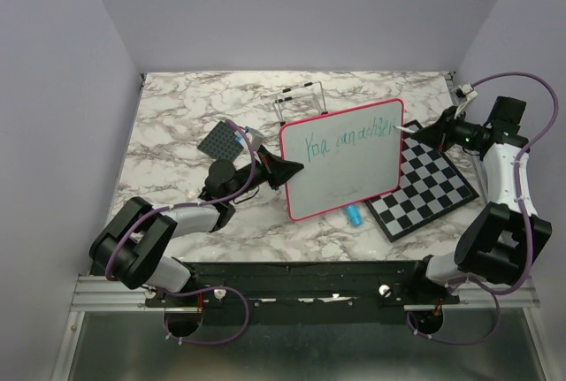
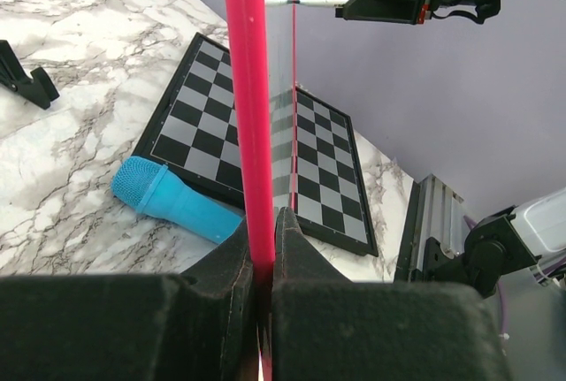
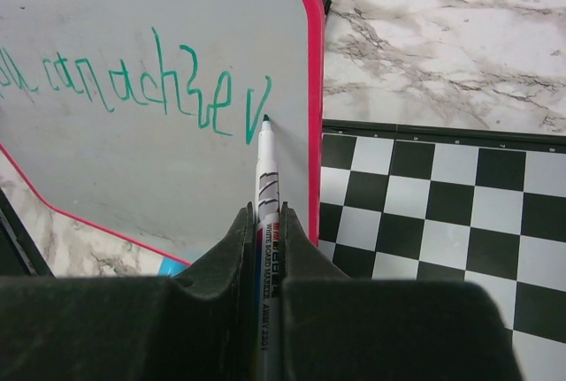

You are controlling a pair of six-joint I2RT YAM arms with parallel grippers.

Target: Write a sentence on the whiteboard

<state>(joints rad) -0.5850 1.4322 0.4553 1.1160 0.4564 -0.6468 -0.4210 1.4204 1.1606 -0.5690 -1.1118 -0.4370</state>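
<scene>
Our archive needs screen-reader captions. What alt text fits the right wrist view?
The right gripper, jaws shut on a whiteboard marker, holds its tip at the pink-framed whiteboard beside the end of green handwriting. A checkered board lies on the marble table to the right.

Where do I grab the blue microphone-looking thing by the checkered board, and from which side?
Probably grip the blue microphone-shaped thing by its smooth handle, coming down from above, pinching across its width. It lies flat on the table, and the handle looks slimmer than the textured head.
</scene>
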